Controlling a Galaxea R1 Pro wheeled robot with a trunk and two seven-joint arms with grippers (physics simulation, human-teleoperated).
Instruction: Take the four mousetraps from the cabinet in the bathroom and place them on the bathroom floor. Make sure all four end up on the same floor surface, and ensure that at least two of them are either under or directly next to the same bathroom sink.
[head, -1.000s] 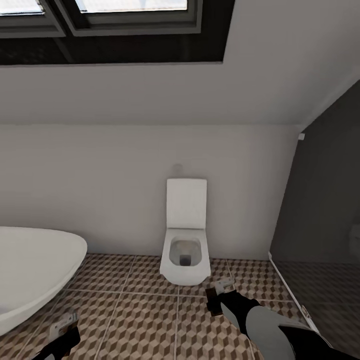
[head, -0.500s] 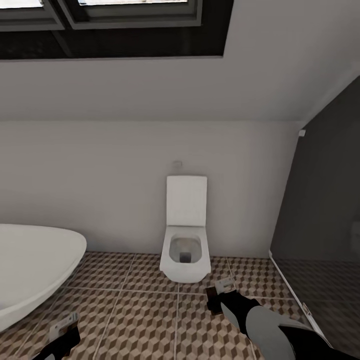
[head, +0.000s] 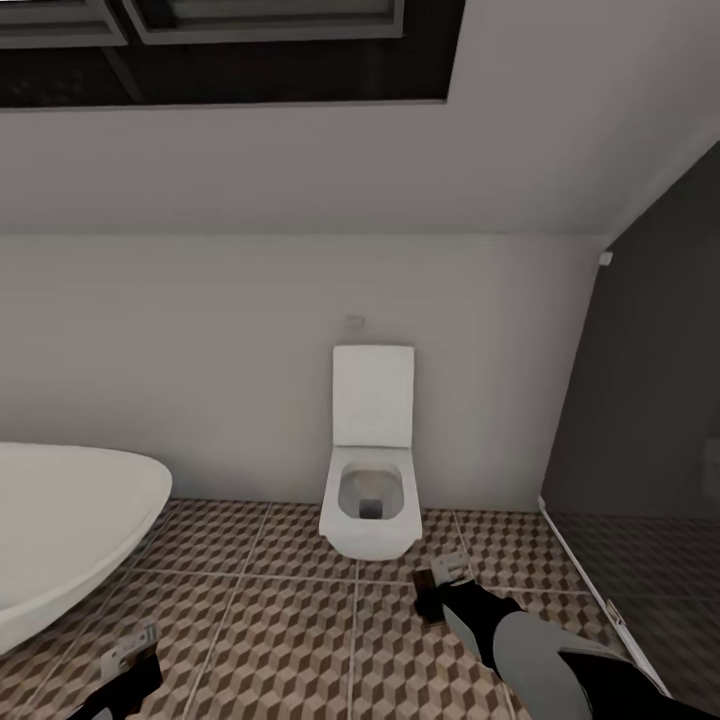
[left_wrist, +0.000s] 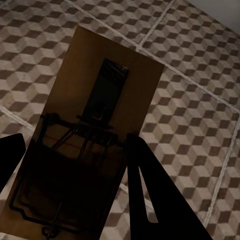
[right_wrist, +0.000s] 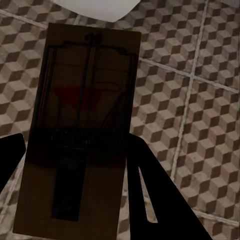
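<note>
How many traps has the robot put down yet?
None lie on the floor here. Each tool holds one: left tool a trap, right tool a trap. Ahead stand a toilet and tub. Setting them by a sink remains.

Brown-beige cube-patterned bathroom floor (head: 300, 640) — white toilet (head: 370, 490), tan mousetraps (left_wrist: 95, 135).

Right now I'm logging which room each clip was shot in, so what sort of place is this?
A bathroom, most likely under a sloped roof: a white toilet stands against the wall, the rim of a white oval bathtub shows beside it, and the bathroom floor is cube-patterned tile. A skylight sits overhead.
</note>
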